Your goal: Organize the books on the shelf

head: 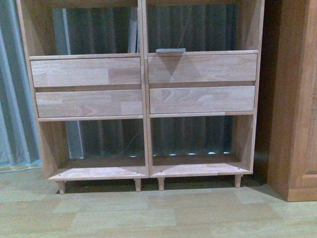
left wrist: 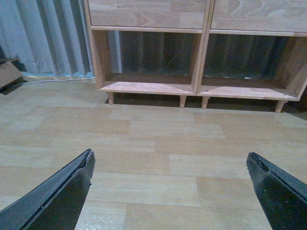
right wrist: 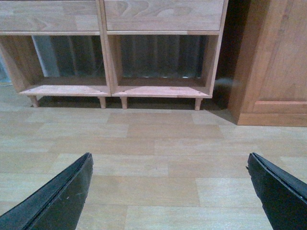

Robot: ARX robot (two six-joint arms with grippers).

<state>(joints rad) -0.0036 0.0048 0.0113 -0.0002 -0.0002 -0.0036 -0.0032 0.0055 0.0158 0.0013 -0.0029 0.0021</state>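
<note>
The light wood shelf (head: 144,89) stands ahead on short peg legs, with four plain drawer fronts. A thin grey-blue book (head: 171,50) lies flat on the board above the right drawers. A pale upright slab (head: 132,29), perhaps the other book, stands against the divider in the upper left compartment. The lower compartments (left wrist: 153,62) (right wrist: 160,60) hold nothing. My left gripper (left wrist: 169,155) and my right gripper (right wrist: 169,156) are both open and empty over the floor, well short of the shelf. Neither arm shows in the front view.
A darker orange-brown cabinet (head: 297,99) (right wrist: 268,62) stands close to the shelf's right side. A grey curtain (head: 15,99) hangs behind and to the left. A cardboard piece (left wrist: 7,72) and a cable (left wrist: 48,80) lie on the floor at the left. Pale plank floor (head: 158,213) lies in front.
</note>
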